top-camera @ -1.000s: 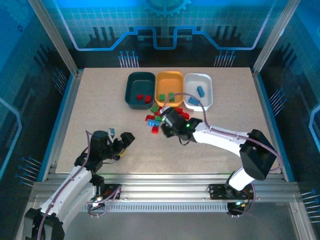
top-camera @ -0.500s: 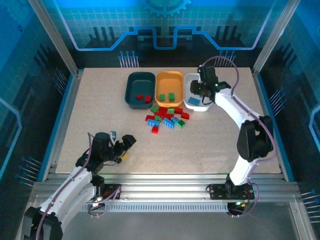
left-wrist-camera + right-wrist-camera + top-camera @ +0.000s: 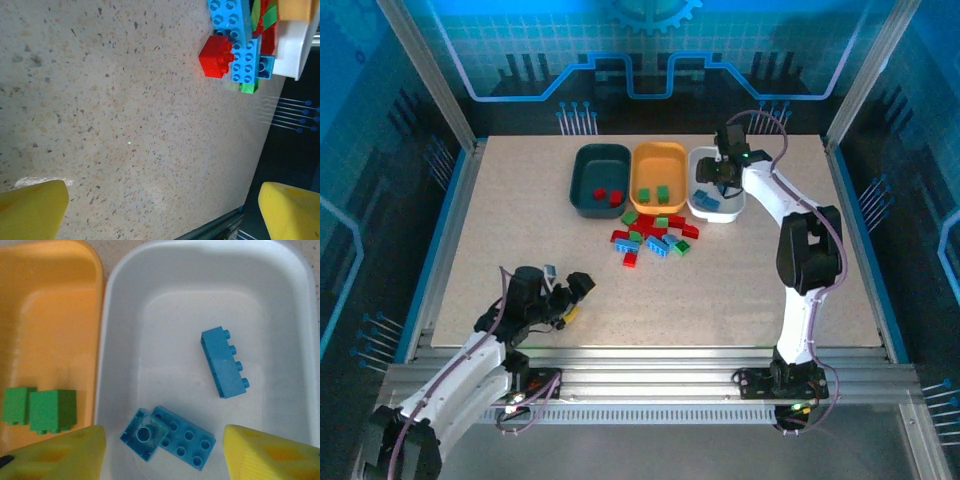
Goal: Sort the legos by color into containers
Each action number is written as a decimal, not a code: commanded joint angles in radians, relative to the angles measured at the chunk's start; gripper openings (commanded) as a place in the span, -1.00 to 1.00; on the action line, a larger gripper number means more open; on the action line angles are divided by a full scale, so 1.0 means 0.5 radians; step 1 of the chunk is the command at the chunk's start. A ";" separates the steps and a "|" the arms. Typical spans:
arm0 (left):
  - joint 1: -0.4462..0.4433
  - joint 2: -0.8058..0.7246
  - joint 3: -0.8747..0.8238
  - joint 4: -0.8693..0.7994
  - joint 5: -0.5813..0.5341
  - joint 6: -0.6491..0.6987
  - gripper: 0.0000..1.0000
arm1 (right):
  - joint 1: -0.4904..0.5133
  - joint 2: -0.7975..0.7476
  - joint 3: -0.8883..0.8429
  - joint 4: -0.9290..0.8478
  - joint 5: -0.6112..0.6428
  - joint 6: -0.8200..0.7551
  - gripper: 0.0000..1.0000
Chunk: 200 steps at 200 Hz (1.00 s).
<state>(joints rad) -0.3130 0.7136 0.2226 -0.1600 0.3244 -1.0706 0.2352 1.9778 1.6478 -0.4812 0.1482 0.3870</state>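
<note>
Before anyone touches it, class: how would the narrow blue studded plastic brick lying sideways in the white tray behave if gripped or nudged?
The narrow blue studded plastic brick looks rigid, so it probably keeps its shape when gripped. Flat-faced, it would likely slide rather than roll on the smooth white plastic tray. Resting on its side, it might tip.

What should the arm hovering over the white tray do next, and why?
Probably lift the right gripper clear of the white tray and swing it back to the loose pile for another brick. Its jaws stand open, the blue bricks lie free inside the tray, and red, green and blue pieces in the pile are not yet sorted.
</note>
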 commanded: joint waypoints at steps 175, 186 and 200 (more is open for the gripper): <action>-0.640 2.413 2.162 -0.820 -0.925 1.309 0.35 | 0.549 -1.673 -1.990 0.592 0.607 0.510 0.41; -0.639 2.445 2.153 -0.804 -0.902 1.286 0.27 | 0.545 -1.665 -1.986 0.591 0.602 0.513 0.41; -0.641 2.482 2.134 -0.782 -0.892 1.269 0.10 | 0.539 -1.665 -1.988 0.588 0.600 0.517 0.41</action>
<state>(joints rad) -0.6315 1.9190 1.2728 -0.5423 -0.1413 -0.4236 0.5156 1.1393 0.6670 -0.2108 0.4236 0.6193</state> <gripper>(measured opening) 0.593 0.706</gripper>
